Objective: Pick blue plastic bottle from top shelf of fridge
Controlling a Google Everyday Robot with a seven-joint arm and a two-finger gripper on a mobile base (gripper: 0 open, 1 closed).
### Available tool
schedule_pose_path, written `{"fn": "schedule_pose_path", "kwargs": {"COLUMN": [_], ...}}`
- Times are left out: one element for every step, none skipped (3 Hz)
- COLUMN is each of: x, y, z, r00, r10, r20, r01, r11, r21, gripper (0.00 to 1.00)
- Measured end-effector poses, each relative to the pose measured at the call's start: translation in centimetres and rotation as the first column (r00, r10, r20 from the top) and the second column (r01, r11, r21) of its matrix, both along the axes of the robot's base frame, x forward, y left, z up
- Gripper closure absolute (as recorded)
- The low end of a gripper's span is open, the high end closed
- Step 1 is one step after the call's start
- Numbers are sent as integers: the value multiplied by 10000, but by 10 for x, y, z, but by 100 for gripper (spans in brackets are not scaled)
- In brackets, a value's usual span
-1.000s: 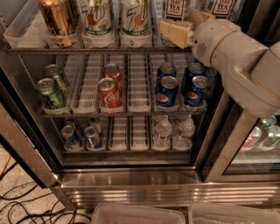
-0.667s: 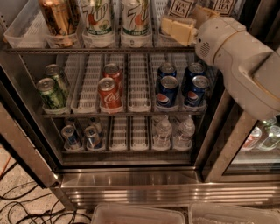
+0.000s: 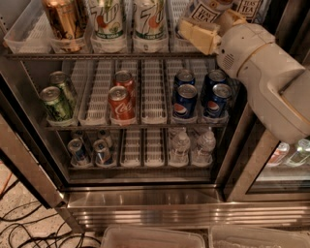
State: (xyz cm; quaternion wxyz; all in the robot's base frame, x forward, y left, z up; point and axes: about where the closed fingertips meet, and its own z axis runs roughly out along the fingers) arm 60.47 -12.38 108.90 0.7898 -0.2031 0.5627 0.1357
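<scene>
One gold can (image 3: 63, 19) far left on the top shelf (image 3: 97, 56) of the fridge (image 3: 145, 198), then two 7UP bottles (image 3: 109, 19), then the blue plastic bottle (image 3: 206, 12) right of middle, top cut off by frame edge. Gripper (image 3: 211, 25) right at that bottle, set around its lower body; cannot tell if clamped or loose. White arm (image 3: 271, 82) at right. Step, probably: grasp at the shelf, bottle not yet out. Next: confirm firm hold, lift clear of lane tray, pull straight back, mind second tea bottle (image 3: 249, 7) just beside. Bottle look: white-and-black Teas' Tea label, seemingly tilted, likely smooth and slippery
</scene>
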Motion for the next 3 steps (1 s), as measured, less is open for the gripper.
{"fn": "schedule_pose_path", "kwargs": {"x": [-11, -27, -41], "y": [3, 7, 13], "z": [2, 13, 23], "r00": [9996, 9966, 9914], "r10": [150, 367, 608], "r20": [257, 740, 1155], "r01": [-148, -349, -556], "r11": [9999, 9991, 9973], "r21": [-89, -248, -475], "gripper": [100, 100, 100]}}
